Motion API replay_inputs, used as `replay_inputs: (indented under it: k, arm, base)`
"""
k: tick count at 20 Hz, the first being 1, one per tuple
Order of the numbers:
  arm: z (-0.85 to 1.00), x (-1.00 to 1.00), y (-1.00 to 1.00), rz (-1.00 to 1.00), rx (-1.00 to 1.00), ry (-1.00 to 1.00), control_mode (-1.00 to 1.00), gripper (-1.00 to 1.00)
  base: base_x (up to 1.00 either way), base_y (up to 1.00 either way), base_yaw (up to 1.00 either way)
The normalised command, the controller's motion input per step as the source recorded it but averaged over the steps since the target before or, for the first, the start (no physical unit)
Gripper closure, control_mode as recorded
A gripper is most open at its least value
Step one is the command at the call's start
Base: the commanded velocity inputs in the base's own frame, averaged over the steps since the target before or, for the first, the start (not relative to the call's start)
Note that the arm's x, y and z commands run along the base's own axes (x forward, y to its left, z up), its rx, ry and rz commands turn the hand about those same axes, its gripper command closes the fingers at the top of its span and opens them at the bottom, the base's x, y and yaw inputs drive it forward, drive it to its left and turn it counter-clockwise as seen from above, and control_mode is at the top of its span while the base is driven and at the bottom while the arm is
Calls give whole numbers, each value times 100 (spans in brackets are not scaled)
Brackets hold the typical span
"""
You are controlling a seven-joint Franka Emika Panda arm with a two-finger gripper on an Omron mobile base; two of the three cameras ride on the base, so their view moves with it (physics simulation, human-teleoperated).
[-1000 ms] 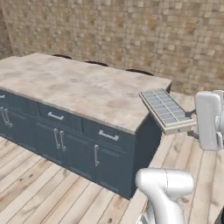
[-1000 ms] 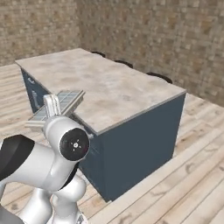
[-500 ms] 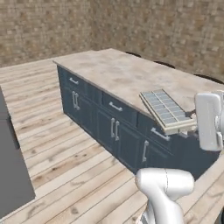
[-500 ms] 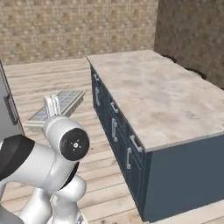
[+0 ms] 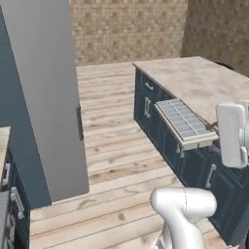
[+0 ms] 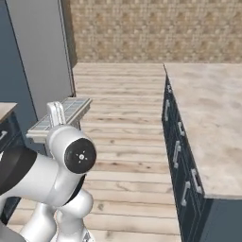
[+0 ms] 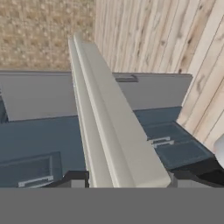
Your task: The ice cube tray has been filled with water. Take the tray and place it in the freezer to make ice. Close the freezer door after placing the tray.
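One ice cube tray [image 5: 186, 121] is carried in the air by the gripper [image 7: 124, 183], clear of every surface. In the hand view the tray is seen edge-on, rising straight out from between the two dark fingertips [image 7: 75, 178] and running away from the pincer; the jaws stand closed to the tray's thickness, one on each flat side of its near end. In the left base view the tray extends forward and leftward from the white hand, its grid of pale-blue cells, the water [image 5: 182, 116], facing up with a slight tilt. In the right base view the tray [image 6: 71, 111] projects ahead of the arm's elbow joint.

Beyond the tray's far end, well apart from the pincer, stands a tall plain grey door [image 5: 48, 92] with a dark vertical handle [image 5: 79, 123]; the same grey panel [image 6: 45, 47] appears left of the tray in the right base view. To the pincer's right lies the kitchen island [image 6: 208, 123], dark-blue drawers under a stone top. Wooden floor [image 5: 112, 146] lies beneath the tray.
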Motion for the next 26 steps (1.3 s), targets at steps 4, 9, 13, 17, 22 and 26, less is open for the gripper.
replay_inputs:
  k: [4, 9, 13, 17, 22, 26]
  arm:
    - [0, 0, 0, 0, 0, 0, 100, 100]
    - [0, 0, 0, 0, 0, 0, 100, 100]
    - [0, 0, 0, 0, 0, 0, 100, 100]
    - [0, 0, 0, 0, 0, 0, 100, 100]
    - [0, 0, 0, 0, 0, 0, 100, 100]
    - [0, 0, 0, 0, 0, 0, 100, 100]
  base:
    - [23, 35, 58]
    - [33, 30, 56]
    - [60, 0, 37]
    - [36, -29, 11]
    - [3, -54, -1]
    - [0, -56, -9]
